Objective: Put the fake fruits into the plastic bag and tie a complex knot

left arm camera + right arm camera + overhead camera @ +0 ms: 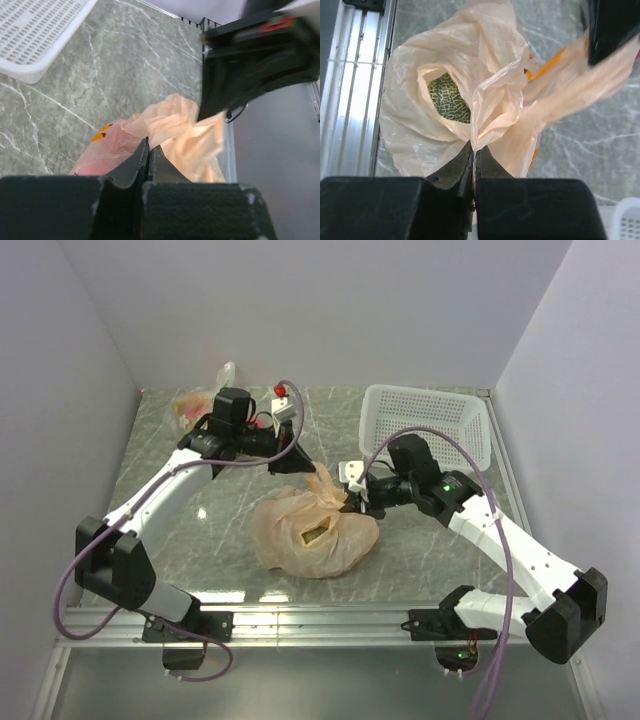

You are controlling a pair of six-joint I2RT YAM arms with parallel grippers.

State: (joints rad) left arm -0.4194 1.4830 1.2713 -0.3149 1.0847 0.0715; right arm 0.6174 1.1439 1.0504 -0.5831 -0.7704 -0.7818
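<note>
The peach-orange plastic bag lies bunched at the table's middle. Its gathered top is drawn up between my two grippers. The green netted melon shows through the bag's opening; the other fake fruits are hidden inside, apart from a red glow through the plastic. My right gripper is shut on a pinched fold of the bag's mouth, at the bag's right in the top view. My left gripper is shut at the bag's upper left, with a stretched strip of the bag running to it.
A white perforated basket stands at the back right. A clear bag of mixed fruits lies at the back left. An aluminium rail runs along the near edge.
</note>
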